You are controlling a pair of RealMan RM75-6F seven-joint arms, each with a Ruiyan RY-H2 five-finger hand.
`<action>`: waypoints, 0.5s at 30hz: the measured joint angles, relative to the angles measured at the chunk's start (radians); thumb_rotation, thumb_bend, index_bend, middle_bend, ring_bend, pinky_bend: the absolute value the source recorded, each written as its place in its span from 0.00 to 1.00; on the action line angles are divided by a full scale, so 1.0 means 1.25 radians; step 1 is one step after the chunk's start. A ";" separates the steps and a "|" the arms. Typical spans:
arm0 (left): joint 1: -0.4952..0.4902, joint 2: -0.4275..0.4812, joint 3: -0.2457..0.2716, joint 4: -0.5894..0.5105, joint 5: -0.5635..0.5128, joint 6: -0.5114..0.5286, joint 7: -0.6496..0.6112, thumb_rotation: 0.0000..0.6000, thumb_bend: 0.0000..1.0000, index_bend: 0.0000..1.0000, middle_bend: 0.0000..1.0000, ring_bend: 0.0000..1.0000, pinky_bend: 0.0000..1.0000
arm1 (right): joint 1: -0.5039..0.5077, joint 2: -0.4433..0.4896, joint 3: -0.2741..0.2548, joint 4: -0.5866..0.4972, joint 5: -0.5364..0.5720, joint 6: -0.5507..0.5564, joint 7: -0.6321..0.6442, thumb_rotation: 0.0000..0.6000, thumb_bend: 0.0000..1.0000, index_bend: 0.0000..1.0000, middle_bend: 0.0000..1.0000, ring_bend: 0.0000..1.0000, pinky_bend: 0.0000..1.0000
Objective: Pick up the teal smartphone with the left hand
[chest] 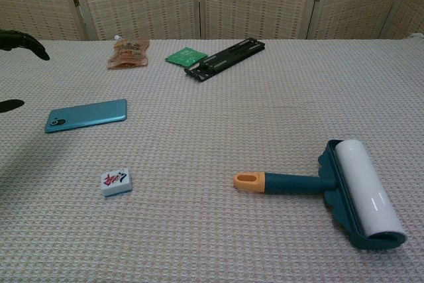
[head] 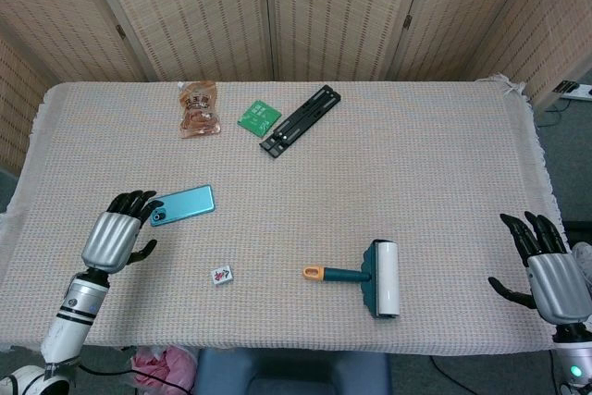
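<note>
The teal smartphone (head: 182, 204) (chest: 86, 115) lies flat on the woven tablecloth, left of centre, camera end toward the left. My left hand (head: 117, 236) hovers just left of the phone with its fingers apart and nothing in it; its fingertips (chest: 26, 41) show at the left edge of the chest view, apart from the phone. My right hand (head: 548, 272) stays open over the table's right front corner, far from the phone.
A mahjong tile (head: 222, 276) lies in front of the phone. A lint roller (head: 375, 277) with an orange handle end sits front right. At the back are a snack packet (head: 199, 108), a green packet (head: 259, 117) and a black stand (head: 300, 120).
</note>
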 measured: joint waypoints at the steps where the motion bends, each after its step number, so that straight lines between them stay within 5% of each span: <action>1: -0.012 -0.010 -0.005 0.008 -0.013 -0.015 0.010 1.00 0.31 0.26 0.19 0.16 0.20 | -0.001 0.000 0.000 0.001 0.001 0.000 0.000 1.00 0.10 0.02 0.15 0.02 0.06; 15: -0.143 -0.148 -0.051 0.139 -0.280 -0.149 0.191 1.00 0.31 0.24 0.21 0.16 0.20 | 0.000 -0.002 0.002 0.010 0.009 -0.005 0.009 1.00 0.10 0.02 0.15 0.02 0.06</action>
